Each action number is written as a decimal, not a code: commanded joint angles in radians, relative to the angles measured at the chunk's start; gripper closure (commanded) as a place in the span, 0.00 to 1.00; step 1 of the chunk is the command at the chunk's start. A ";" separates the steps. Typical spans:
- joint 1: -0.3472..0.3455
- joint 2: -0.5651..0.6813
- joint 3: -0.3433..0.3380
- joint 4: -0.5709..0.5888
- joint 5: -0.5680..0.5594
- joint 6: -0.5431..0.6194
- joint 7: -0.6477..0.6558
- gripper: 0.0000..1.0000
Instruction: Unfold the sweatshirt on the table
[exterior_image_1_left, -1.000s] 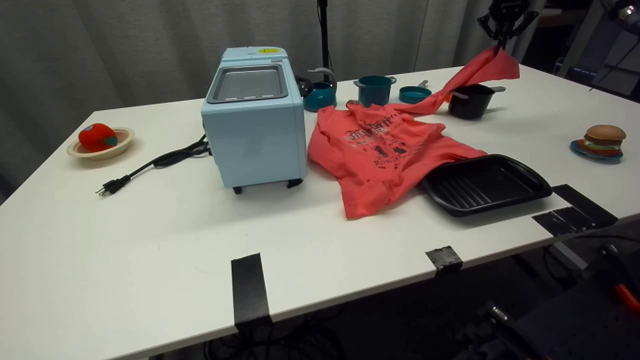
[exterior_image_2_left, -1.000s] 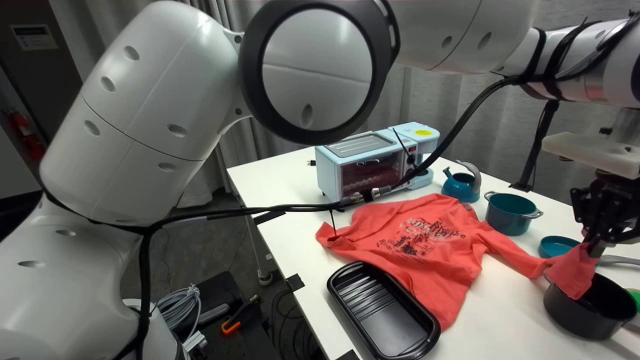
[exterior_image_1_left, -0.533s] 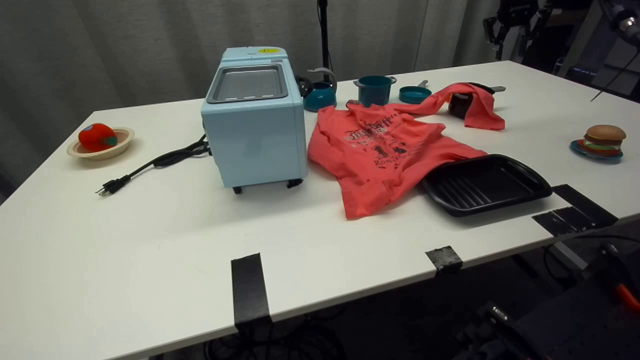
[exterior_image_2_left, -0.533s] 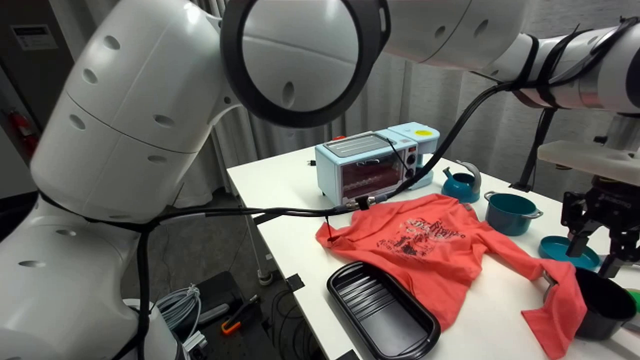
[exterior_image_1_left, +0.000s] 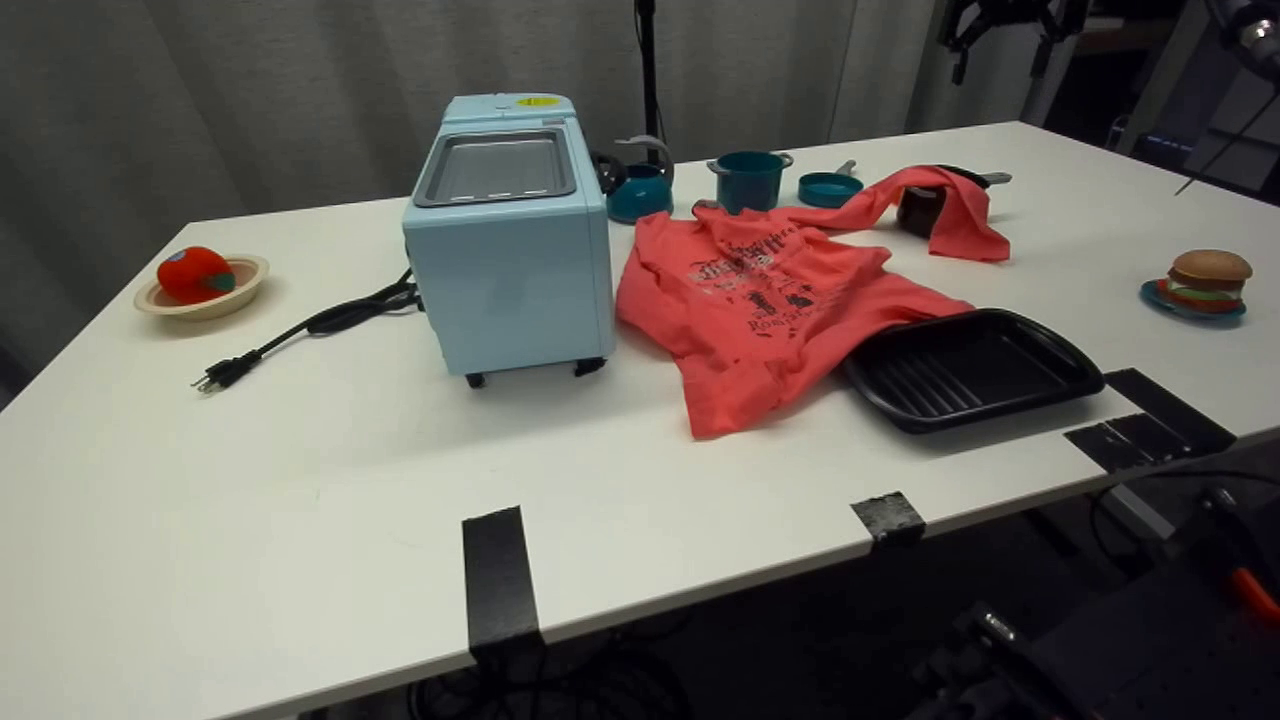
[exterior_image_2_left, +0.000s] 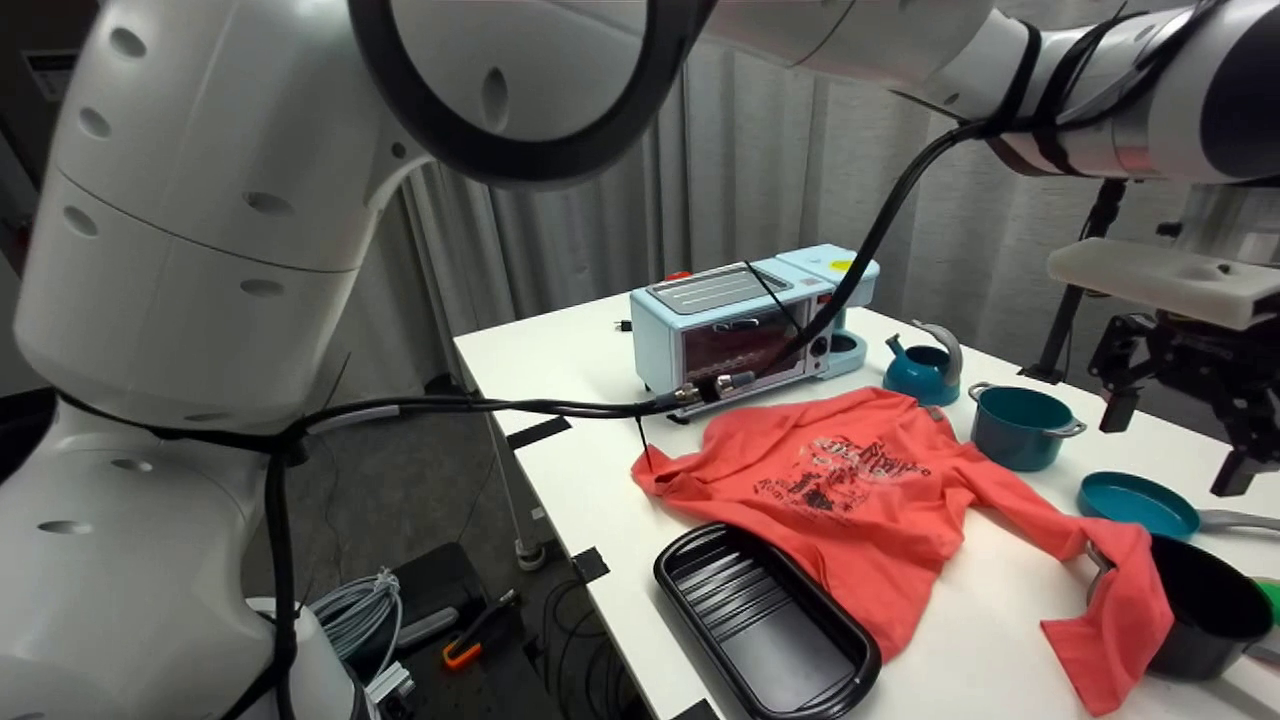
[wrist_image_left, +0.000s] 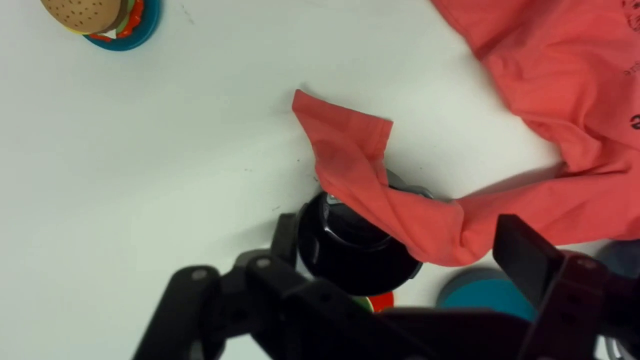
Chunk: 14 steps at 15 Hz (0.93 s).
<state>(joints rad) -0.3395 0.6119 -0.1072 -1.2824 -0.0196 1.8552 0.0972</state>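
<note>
A second ago I pinched a sleeve (exterior_image_2_left: 1060, 527); now my claw (exterior_image_2_left: 1177, 445) has risen, jaws spread wide apart, and that sleeve droops over the round black pot (exterior_image_2_left: 1200, 655). The rest of the rumpled coral sweatshirt (exterior_image_2_left: 850, 500) lies print-up on the smooth white table (exterior_image_2_left: 560, 360), alongside the ridged, rectangular tray (exterior_image_2_left: 780, 650)

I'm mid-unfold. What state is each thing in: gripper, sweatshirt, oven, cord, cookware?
gripper: open, holding nothing
sweatshirt: partly spread, print up, one sleeve draped across black pot
black pot: upright
toaster oven: door shut
power cord: unplugged
teal pot: upright, lidless
kettle: upright
black tray: right side up
frying pan: right side up
</note>
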 joint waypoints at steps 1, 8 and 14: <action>-0.011 -0.121 0.052 -0.133 0.069 0.057 -0.080 0.00; 0.021 -0.285 0.054 -0.275 0.240 0.057 -0.280 0.00; 0.021 -0.424 0.036 -0.384 0.358 0.067 -0.403 0.00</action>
<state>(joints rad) -0.3210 0.2886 -0.0530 -1.5602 0.2683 1.8886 -0.2333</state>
